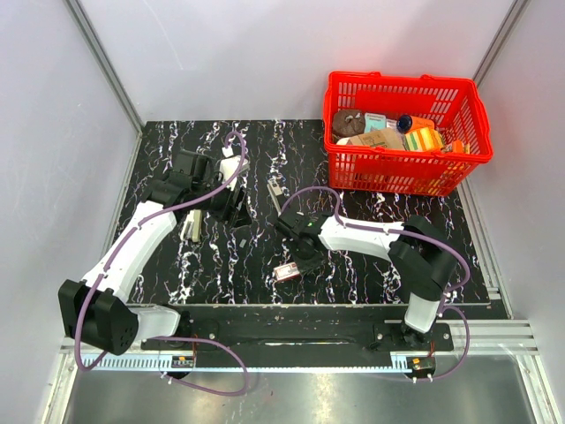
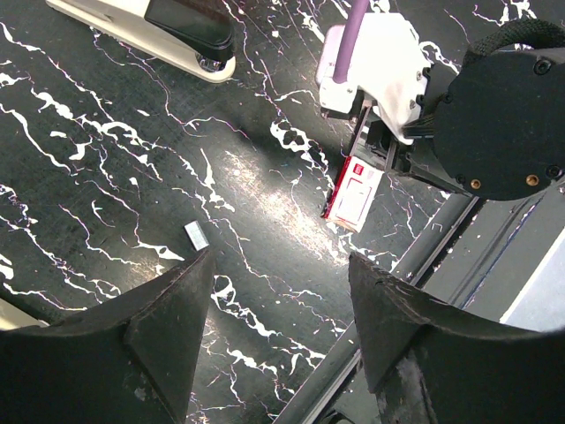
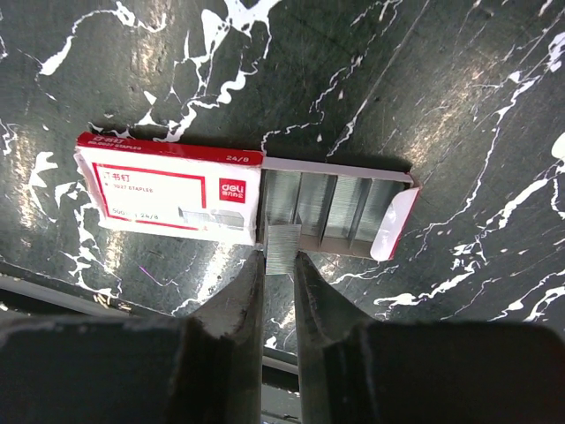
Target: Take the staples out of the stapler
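The stapler (image 1: 275,190) lies on the black marble table; in the left wrist view it (image 2: 150,31) shows at the top left, black over a cream base. My right gripper (image 1: 296,261) (image 3: 280,261) is shut on a short strip of staples (image 3: 283,247), at the edge of the drawn-out tray of a red and white staple box (image 3: 168,190) (image 1: 287,271). Several staple strips (image 3: 340,208) lie in the tray. My left gripper (image 1: 231,208) (image 2: 282,265) is open and empty above the table, left of the box (image 2: 356,190). A small loose staple piece (image 2: 195,234) lies by its left finger.
A red basket (image 1: 406,81) with several items stands at the back right. A pale elongated object (image 1: 192,225) lies under the left arm. The metal rail (image 1: 291,340) (image 2: 441,238) runs along the near table edge.
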You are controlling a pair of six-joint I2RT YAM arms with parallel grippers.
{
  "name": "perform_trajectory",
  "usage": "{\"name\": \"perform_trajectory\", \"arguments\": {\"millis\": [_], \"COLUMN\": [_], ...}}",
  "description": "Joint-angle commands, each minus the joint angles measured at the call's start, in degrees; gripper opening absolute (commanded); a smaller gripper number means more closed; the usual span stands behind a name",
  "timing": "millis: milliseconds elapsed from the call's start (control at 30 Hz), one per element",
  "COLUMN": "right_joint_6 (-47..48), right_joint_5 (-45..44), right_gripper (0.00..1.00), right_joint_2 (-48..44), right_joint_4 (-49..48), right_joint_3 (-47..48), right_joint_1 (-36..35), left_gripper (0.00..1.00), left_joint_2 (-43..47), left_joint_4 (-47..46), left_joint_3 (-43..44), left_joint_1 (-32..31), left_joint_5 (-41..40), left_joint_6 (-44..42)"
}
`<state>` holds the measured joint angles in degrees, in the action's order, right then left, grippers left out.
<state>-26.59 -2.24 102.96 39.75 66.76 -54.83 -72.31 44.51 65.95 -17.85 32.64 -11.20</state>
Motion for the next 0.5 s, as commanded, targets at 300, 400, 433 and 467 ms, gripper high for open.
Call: {"name": "perform_trajectory", "arguments": {"millis": [300, 400, 433, 467], "right_joint_6": [1.1, 0.9, 0.9, 0.8], "right_joint_5": [1.1, 1.1, 1.2, 1.2], "right_gripper": [0.23, 0.25, 0.28, 0.30], "right_joint_2": [0.9, 0.6, 0.6, 0.6], "right_joint_4": [-0.7, -0.8, -0.9, -0.8], "right_joint_3": [2.8, 2.7, 2.7, 2.6], "right_joint_1": [0.3, 0.4, 0.5, 0.4], "left_gripper": [0.66, 0.66, 0.67, 0.66], "left_joint_2": [2.8, 3.0, 3.0, 3.0], "left_joint_4": [-0.5, -0.5, -0.5, -0.5], "left_joint_3": [-0.6, -0.6, -0.5, -0.5], "left_joint_1": [0.1, 0.1, 0.2, 0.1], "left_joint_5": [0.2, 0.3, 0.3, 0.3], "left_joint_6": [-1.4, -1.4, -1.3, -1.3]}}
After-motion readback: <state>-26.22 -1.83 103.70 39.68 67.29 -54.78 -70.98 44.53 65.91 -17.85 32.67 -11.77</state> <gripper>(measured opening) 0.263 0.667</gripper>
